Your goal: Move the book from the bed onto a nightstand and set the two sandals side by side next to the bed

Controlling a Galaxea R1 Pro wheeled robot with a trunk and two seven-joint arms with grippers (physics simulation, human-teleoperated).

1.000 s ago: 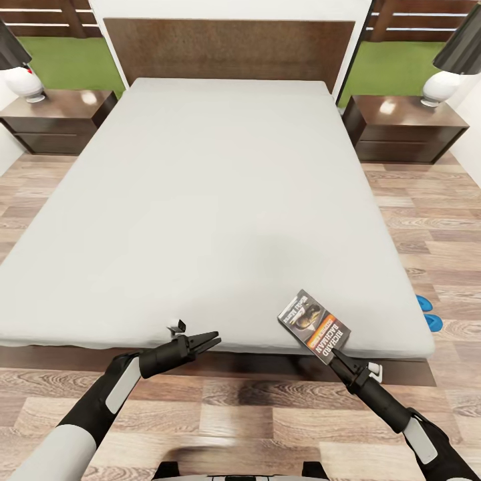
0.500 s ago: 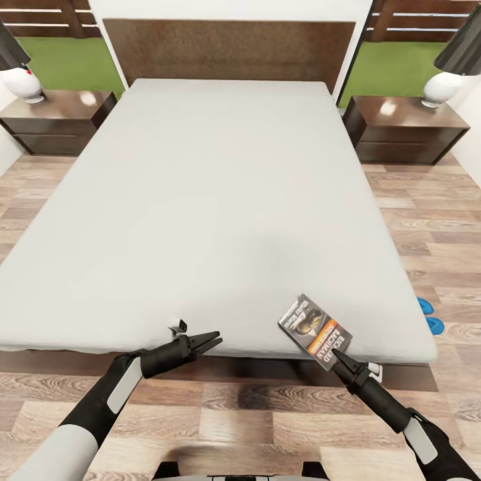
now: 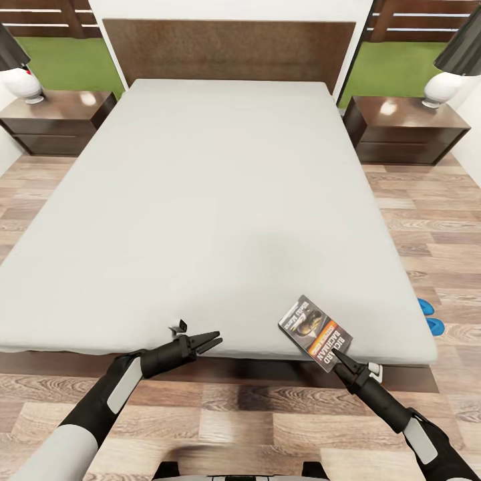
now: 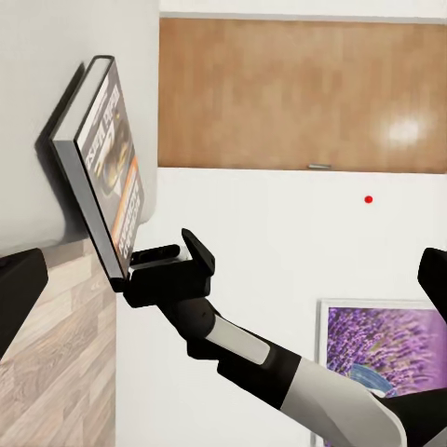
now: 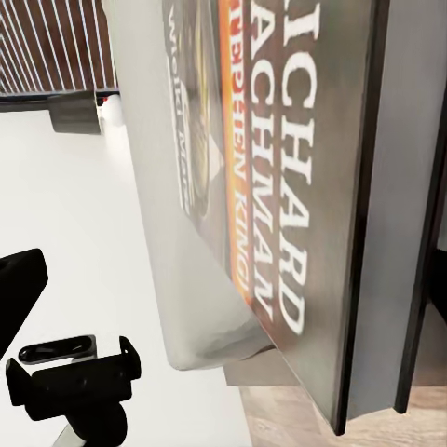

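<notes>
The book (image 3: pixel 315 332), dark-covered with an orange band, lies tilted at the near right corner of the bed (image 3: pixel 220 200), one corner past the mattress edge. My right gripper (image 3: pixel 339 355) is open at that near corner. In the left wrist view the book (image 4: pixel 102 177) is raised off the mattress, with the right gripper (image 4: pixel 154 265) open at its lower edge. The right wrist view has the cover (image 5: pixel 270 186) close up. My left gripper (image 3: pixel 214 339) hovers open at the foot edge, holding nothing. Two blue sandals (image 3: pixel 431 317) lie on the floor right of the bed, partly hidden by it.
One nightstand (image 3: pixel 57 117) stands left of the headboard and another (image 3: pixel 407 127) to the right, each carrying a white lamp (image 3: pixel 441 87). Wood-plank floor (image 3: pixel 427 220) runs along both sides of the bed and between me and its foot.
The book and my right gripper have slid a little toward the foot edge of the bed. The left arm has hardly moved.
</notes>
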